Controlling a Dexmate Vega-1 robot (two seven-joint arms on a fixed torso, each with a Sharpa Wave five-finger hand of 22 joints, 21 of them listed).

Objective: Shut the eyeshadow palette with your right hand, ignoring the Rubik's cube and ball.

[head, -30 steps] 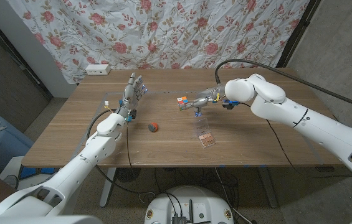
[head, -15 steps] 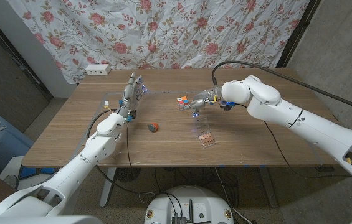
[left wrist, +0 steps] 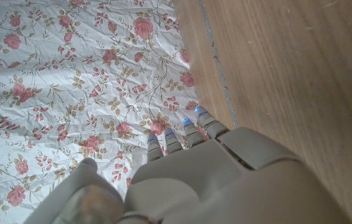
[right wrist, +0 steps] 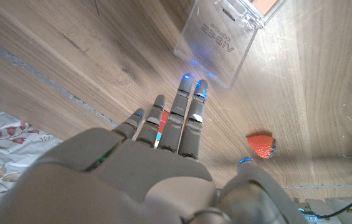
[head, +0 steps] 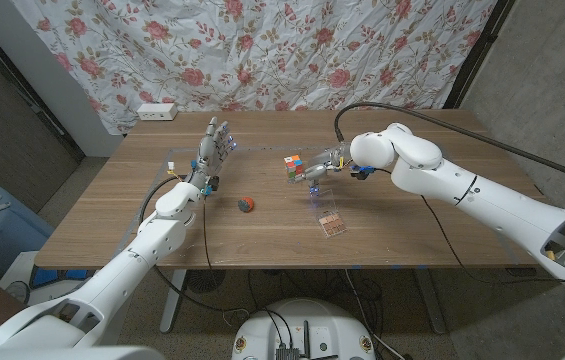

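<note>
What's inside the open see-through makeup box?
Orange-pink eyeshadow pans sit in the eyeshadow palette, its clear lid raised. The exact number of pans is too small to tell.

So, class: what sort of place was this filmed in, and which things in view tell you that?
Probably a makeshift indoor robot test room, not a home: a floral sheet hung as a backdrop, a bare wooden table and a power strip at its far edge.
</note>
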